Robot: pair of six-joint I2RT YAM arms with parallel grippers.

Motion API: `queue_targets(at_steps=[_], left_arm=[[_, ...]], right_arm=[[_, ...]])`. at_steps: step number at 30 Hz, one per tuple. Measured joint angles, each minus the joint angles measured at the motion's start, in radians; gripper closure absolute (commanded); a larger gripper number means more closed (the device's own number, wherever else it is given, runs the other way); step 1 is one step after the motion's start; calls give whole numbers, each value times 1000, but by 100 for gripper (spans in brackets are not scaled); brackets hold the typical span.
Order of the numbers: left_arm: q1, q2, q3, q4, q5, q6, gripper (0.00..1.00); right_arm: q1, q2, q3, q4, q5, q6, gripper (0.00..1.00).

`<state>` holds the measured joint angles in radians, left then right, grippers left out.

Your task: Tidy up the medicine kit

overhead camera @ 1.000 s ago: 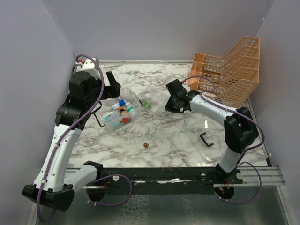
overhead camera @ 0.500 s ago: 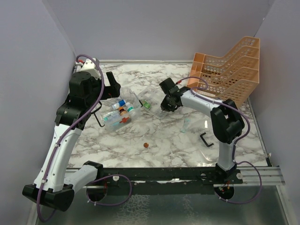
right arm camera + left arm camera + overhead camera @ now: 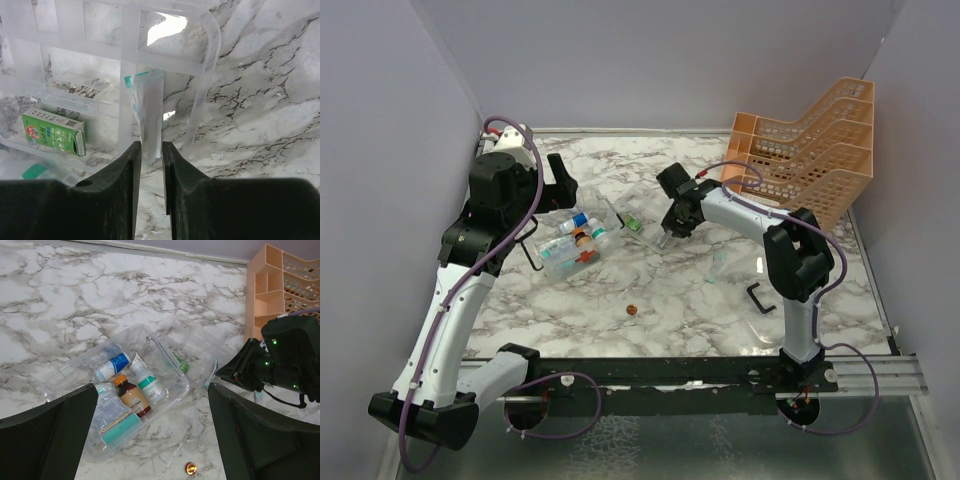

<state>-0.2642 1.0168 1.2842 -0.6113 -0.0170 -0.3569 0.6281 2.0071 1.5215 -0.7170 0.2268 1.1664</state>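
The medicine kit is a clear box holding three small bottles and a teal-edged sachet. Its clear lid lies open to the right, and a green carton sits in it. My left gripper hangs wide open above the box, holding nothing. My right gripper points down at the lid. Its jaws stand a narrow gap apart. The near end of a white, teal-topped sachet sits at their tips, lying on the lid.
An orange mesh rack stands at the back right. On the marble lie another sachet, a black U-shaped handle and a small red-brown cap. Walls close in the left, back and right.
My right arm swung left to the lid with the sachet, and its jaws have just parted a little. The left arm has not moved.
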Motion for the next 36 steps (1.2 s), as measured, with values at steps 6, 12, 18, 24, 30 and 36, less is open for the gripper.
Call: queue_targets(at_steps=[6, 12, 18, 24, 30, 36], left_arm=[[0, 1, 0, 0, 0, 0, 4], [0, 2, 0, 0, 0, 1, 4], [0, 3, 0, 0, 0, 1, 4], [0, 8, 0, 0, 1, 1, 5], [0, 8, -1, 3, 1, 1, 4], [0, 6, -18, 20, -6, 0, 4]], right_arm=[[0, 0, 0, -2, 0, -14, 75], [0, -21, -5, 4, 8, -76, 75], [-8, -154, -84, 39, 40, -178, 76], [-22, -278, -215, 48, 107, -222, 67], [-49, -386, -375, 33, 174, -248, 67], [-76, -406, -460, 33, 175, -268, 68]])
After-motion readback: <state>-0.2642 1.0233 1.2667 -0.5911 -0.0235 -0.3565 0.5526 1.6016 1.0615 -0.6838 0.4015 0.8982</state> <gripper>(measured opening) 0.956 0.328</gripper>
